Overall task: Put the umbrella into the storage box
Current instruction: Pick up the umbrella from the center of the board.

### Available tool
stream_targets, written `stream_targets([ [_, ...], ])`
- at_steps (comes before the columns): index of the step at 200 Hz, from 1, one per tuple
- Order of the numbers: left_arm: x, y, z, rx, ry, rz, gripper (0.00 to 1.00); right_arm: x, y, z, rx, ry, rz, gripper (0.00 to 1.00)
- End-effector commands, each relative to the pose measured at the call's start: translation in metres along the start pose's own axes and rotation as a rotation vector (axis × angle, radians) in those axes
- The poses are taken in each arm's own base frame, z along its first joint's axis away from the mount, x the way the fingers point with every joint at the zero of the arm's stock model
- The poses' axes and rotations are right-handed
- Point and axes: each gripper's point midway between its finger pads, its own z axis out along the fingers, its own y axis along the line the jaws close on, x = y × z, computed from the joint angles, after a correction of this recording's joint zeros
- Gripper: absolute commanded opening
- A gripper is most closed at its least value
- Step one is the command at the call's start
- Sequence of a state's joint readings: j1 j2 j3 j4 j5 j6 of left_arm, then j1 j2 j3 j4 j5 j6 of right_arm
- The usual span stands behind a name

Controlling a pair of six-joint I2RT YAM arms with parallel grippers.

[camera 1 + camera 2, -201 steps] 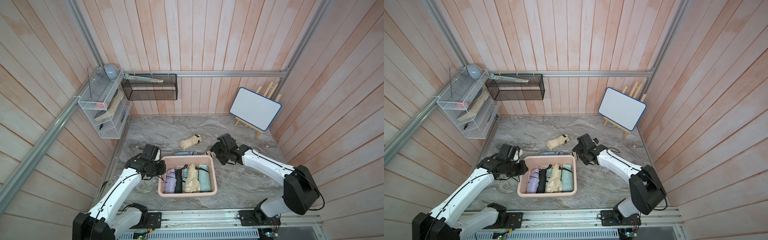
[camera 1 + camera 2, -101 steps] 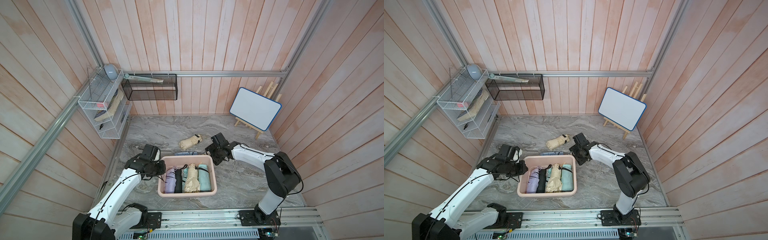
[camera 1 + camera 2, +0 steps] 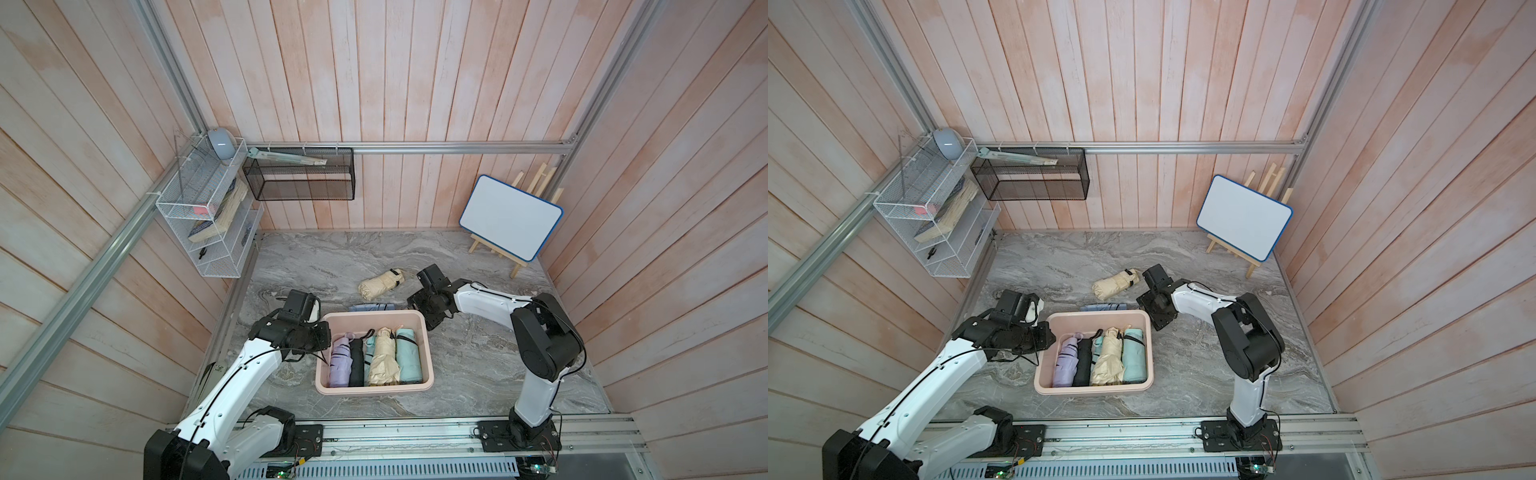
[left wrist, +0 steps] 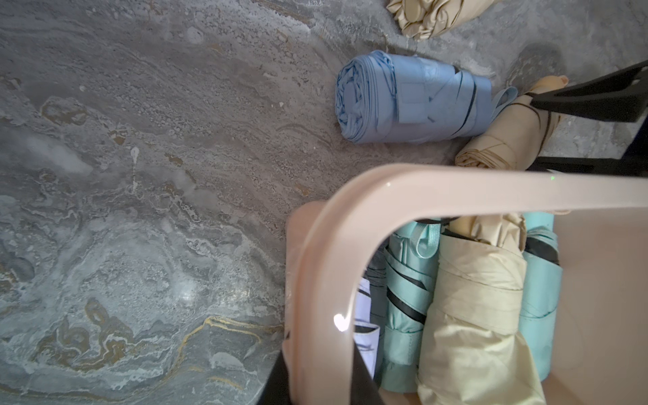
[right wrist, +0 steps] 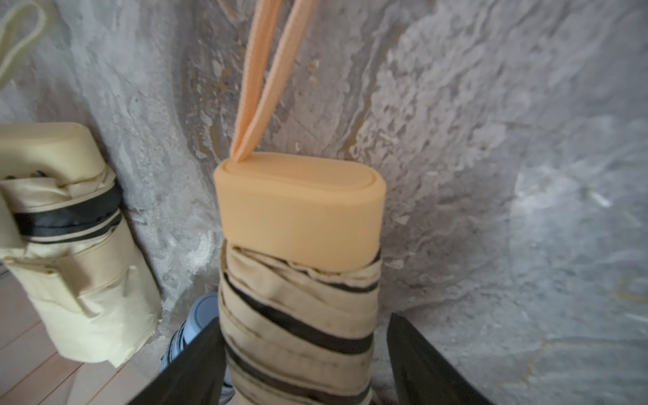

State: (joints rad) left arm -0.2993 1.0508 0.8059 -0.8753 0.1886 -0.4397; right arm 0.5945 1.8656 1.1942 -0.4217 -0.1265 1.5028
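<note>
Right wrist view: right end effector [image 5: 301,319] straddles the tan umbrella [image 5: 298,214], jaws wide. One finger [image 5: 196,350] touches the fabric and the other finger [image 5: 420,350] stands just off it, so it isn't clamped. Peach handle's end faces the camera, strap trailing up the picture. The tan umbrella lies on the table [image 3: 478,361], outside the storage box [image 3: 374,388], just beyond the far right corner of its rim.

The cream umbrella [image 5: 70,280] lies on the table near it, further from the box in both top views [image 3: 380,284]. The blue umbrella [image 4: 410,98] lies along the far wall of the box, just left of the tan one, strap loop reaching it. In a top view the tan umbrella is mostly hidden under the right arm.

Left wrist view: left end effector [image 4: 321,378] is closed narrow on the box's left wall, one finger inside and one outside the pink rim [image 4: 456,189].

The box sits centre near on the table, holding a row of folded umbrellas [image 3: 384,361] side by side: lilac, black, teal, pale yellow, teal.

The whiteboard [image 3: 511,216] on its easel stands far right. The white wire rack [image 3: 199,232] and the black mesh basket [image 3: 299,183] hang on the walls far left.
</note>
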Motion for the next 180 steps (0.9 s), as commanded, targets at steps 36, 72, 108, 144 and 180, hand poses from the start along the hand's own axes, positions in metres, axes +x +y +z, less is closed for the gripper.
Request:
stream_targets([
  [36,-0.027,-0.003,-0.011,0.011,-0.131,-0.039,0.0,-0.004,-0.013,0.01,0.104,0.021,0.022,0.67],
  [72,-0.029,-0.003,-0.011,0.011,-0.137,-0.045,0.0,-0.007,-0.012,0.01,0.104,0.013,0.032,0.56],
  [108,-0.028,-0.003,-0.011,0.015,-0.138,-0.052,0.0,-0.016,-0.008,0.004,0.087,-0.023,0.029,0.46],
  [144,-0.025,-0.003,-0.011,0.02,-0.135,-0.055,0.0,-0.034,0.001,-0.019,0.062,-0.107,0.01,0.41],
  [180,-0.028,-0.007,-0.013,0.04,-0.15,-0.048,0.0,-0.057,-0.001,-0.045,0.021,-0.195,0.039,0.39],
])
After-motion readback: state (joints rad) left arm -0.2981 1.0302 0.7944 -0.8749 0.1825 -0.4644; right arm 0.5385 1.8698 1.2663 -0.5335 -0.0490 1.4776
